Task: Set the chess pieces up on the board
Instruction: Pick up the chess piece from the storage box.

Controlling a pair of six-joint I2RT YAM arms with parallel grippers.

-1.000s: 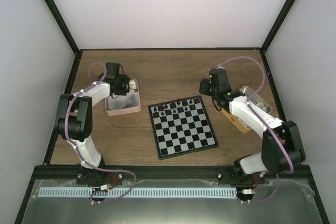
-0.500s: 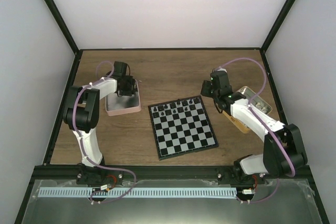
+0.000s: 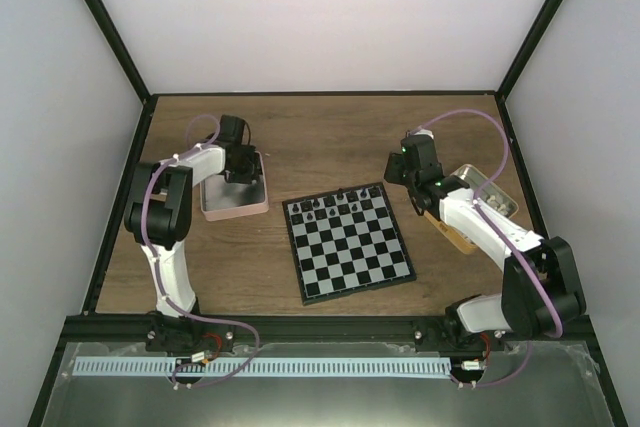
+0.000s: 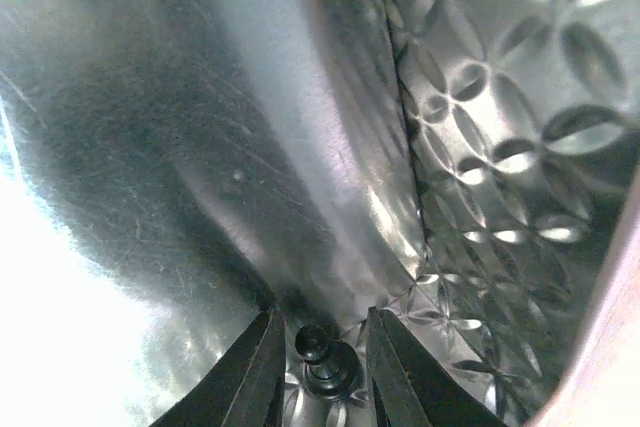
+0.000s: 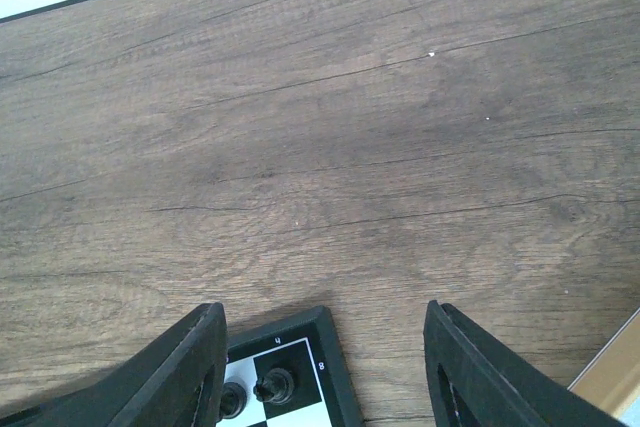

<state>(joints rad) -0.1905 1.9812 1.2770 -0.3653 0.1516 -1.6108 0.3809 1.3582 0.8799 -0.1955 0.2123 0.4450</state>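
Black chess piece [image 4: 325, 362] sits between the left end effector's [image 4: 321, 320] parted fingers.

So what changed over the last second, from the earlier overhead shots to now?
The left arm swung its elbow rightward, lowering the left gripper into the pink-rimmed tray; it now flanks a black piece, grip unclear. The right gripper drifted slightly right, open as before. The board and its pieces stayed put.
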